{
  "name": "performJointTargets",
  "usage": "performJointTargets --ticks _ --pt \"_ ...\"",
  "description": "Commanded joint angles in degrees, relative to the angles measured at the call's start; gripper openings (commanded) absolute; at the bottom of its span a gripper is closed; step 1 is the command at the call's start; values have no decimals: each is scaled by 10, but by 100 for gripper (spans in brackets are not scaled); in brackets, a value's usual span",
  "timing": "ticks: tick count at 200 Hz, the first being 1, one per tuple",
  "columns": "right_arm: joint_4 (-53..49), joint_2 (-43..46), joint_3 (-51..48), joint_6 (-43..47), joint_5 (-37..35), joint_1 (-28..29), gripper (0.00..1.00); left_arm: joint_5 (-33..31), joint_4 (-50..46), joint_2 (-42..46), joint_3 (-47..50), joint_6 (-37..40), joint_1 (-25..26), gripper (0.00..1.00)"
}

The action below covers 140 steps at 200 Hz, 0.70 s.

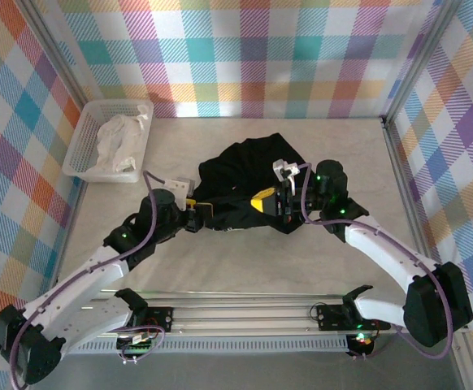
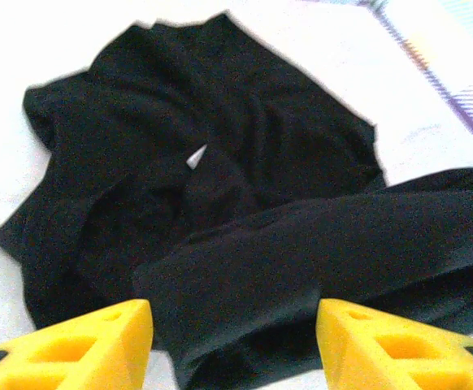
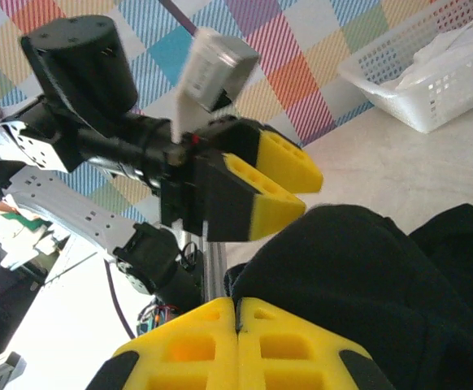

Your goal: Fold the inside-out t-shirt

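A black t-shirt lies crumpled in a loose heap at the middle of the pale table, a little toward the far side. In my left wrist camera its folds run in several directions, and a small white tag shows near the centre of the heap.

My left gripper is at the shirt's near left edge. Its two yellow fingers stand wide apart, and a thick fold of black fabric lies between them without being pinched.

My right gripper rests over the near right part of the shirt. Its yellow fingers are pressed flat together with no gap. The black fabric rises just past the tips, and I cannot tell whether any of it is caught there. The two grippers are near each other, facing across the shirt's near edge.

At the far left corner of the table, well apart from the shirt, is a white plastic basket with a bunched white cloth inside. Pastel plaid walls close in the left, far and right sides.
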State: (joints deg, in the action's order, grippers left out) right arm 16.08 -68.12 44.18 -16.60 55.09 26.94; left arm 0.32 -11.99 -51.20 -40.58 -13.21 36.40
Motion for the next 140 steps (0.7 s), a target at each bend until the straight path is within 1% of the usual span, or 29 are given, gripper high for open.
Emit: performJointTargets --ticks 1,25,32,45,59,69,77,85,108,140 --pt "-32 0 27 41 34 -5 0 4 47 10 6 49 27 58" --pt "-37 -1 29 43 36 -6 0 6 52 -2 -11 74 51 59" --pt "-39 -1 30 44 32 -6 0 9 54 -4 -14 79 57 56" --pt "-47 -1 31 46 24 -7 0 39 62 -4 -16 88 68 45" --pt "-54 -2 34 46 14 -8 0 96 67 -4 -18 85 71 32" --pt "-57 -2 35 45 8 -8 0 136 65 -10 -21 80 72 25" --pt "-58 -2 36 44 5 -8 0 162 60 -17 -25 76 71 24" --pt "-58 -2 38 44 2 -8 0 172 53 -27 -31 71 71 23" --pt "-57 -3 39 42 -1 -8 0 148 43 -55 -43 60 67 20" --pt "-61 2 38 43 -5 -9 0 170 54 -91 -61 40 49 19"
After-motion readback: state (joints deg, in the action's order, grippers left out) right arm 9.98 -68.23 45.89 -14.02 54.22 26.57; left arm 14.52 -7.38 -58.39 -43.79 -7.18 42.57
